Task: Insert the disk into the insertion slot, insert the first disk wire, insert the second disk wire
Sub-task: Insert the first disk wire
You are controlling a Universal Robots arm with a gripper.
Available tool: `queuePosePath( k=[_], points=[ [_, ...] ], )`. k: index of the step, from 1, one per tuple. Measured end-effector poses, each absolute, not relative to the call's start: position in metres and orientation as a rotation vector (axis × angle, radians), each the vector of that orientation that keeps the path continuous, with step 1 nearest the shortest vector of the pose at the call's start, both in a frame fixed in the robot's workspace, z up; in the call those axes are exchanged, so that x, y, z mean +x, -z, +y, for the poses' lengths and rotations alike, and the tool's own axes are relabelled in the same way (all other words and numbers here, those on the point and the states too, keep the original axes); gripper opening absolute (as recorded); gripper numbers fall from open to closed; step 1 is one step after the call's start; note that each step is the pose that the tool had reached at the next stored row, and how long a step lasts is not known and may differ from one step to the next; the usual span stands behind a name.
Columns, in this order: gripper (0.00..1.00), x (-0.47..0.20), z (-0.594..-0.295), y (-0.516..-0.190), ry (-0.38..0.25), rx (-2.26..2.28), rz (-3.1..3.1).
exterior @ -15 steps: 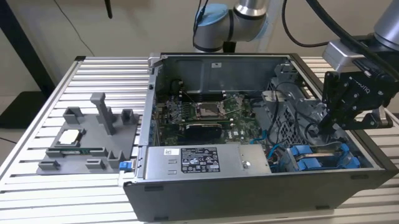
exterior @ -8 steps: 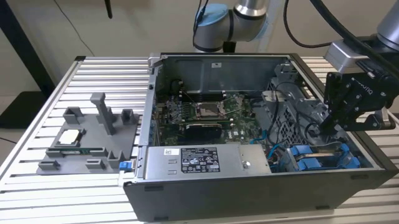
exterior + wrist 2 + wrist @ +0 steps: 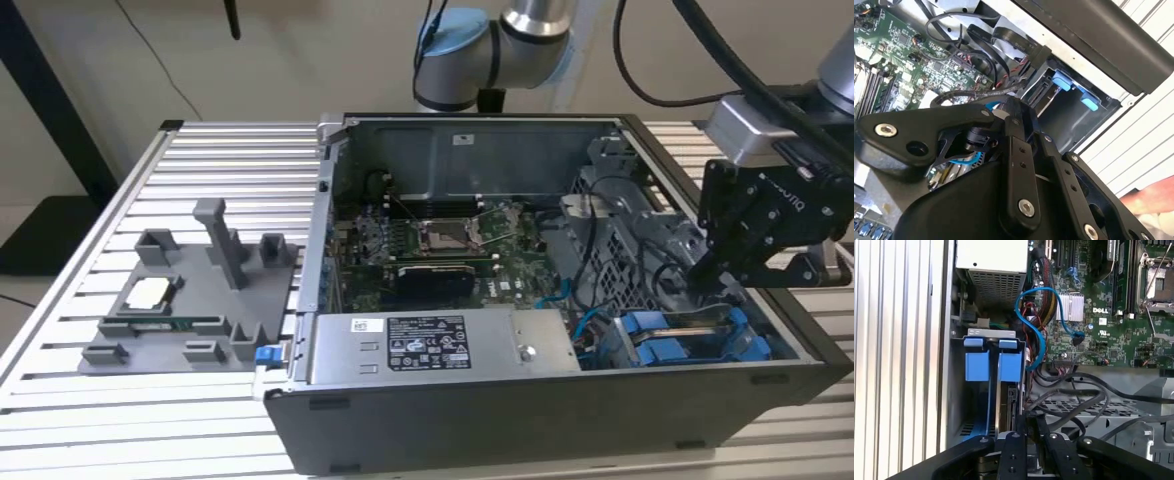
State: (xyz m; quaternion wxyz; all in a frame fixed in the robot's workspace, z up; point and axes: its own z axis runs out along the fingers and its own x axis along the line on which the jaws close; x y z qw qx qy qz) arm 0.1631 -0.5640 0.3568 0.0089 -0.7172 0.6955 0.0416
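- The gripper (image 3: 734,275) hangs low inside the case (image 3: 534,420), at the exterior view's right, just over the near right corner.
- It is nearly closed, but we cannot tell whether it has hold of anything.
- The disk (image 3: 694,322) sits in its blue caddy (image 3: 1010,365), down in the slot (image 3: 956,390), just beside the gripper.
- We judge the disk step done: the caddy looks seated, with its tabs level with the slot's rim.
- We judge a wire step to be in hand, but we cannot tell whether any wire is plugged into the disk.
- A blue wire (image 3: 1044,351) loops from the motherboard (image 3: 1114,340) toward the slot, and its end by the caddy is hidden.
- Loose black cables (image 3: 1089,385) lie just beside the gripper, on the motherboard side.
- We judge the next move calls for squaring a plug to the disk's end and a straight push, clear of those cables. There is little room.
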Motion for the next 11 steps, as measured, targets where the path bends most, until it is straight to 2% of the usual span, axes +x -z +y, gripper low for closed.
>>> queuePosePath(
  k=[11],
  points=[
    [0.19, 0.1693, -0.5734, -0.3517, -0.136, -2.237, 2.173]
  ],
)
